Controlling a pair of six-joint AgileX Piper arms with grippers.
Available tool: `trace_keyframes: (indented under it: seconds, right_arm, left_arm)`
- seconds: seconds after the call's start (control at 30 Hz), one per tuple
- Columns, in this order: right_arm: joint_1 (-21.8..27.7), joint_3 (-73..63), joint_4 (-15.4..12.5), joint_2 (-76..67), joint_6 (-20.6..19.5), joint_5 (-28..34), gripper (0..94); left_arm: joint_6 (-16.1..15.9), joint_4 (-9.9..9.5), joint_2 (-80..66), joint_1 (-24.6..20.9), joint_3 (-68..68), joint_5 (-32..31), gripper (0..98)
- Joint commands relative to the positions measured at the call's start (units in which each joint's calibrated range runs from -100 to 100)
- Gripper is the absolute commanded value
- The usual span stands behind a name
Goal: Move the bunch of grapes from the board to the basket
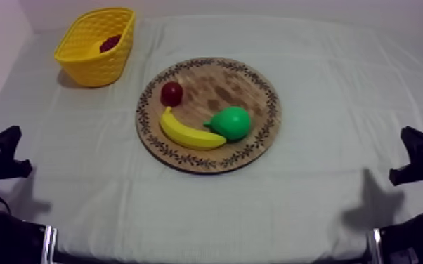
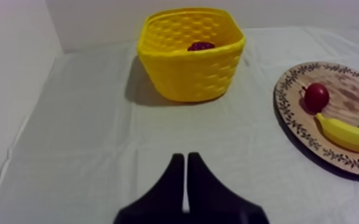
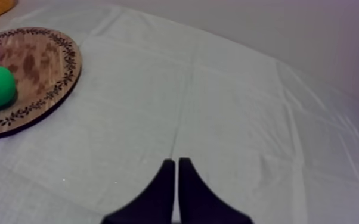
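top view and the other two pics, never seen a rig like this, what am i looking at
A two-armed robot sits at a cloth-covered table. The top view looks down from above; the other two come from cameras on each arm. The black wedges are its left tool and right tool, both shut, holding nothing. A banana, a pear and a small red fruit lie on the wooden board. The bunch of grapes sits in the yellow basket.

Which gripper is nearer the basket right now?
Left. The left gripper sits on the same table side as the basket; right gripper sits at the opposite side, beyond the board.
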Motion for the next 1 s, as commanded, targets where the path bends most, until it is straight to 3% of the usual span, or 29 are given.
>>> trace_keyframes:
  seconds: [0.0,0.33,0.53,0.73,0.97]
  right_arm:
    - [-0.01,-0.01,-0.02,0.0,0.01,0.03,0.5]
    - [-0.01,-0.01,-0.02,0.0,0.01,0.03,0.5]
    - [-0.01,-0.01,-0.02,0.0,0.04,0.03,0.5]
    - [-0.01,-0.01,-0.02,0.0,0.03,0.03,0.5]
    - [-0.01,-0.01,-0.02,0.0,0.01,0.03,0.5]
  left_arm:
    - [-0.01,0.01,0.01,-0.1,-0.03,0.08,0.0]
    - [1.11,-0.81,0.0,0.27,-0.79,2.5,0.0]
    - [6.32,-0.26,0.0,0.65,-0.71,2.05,0.0]
    - [1.22,-0.43,0.0,0.75,-0.62,1.99,0.0]
    - [-0.86,-0.48,0.0,0.76,-0.6,1.99,0.0]
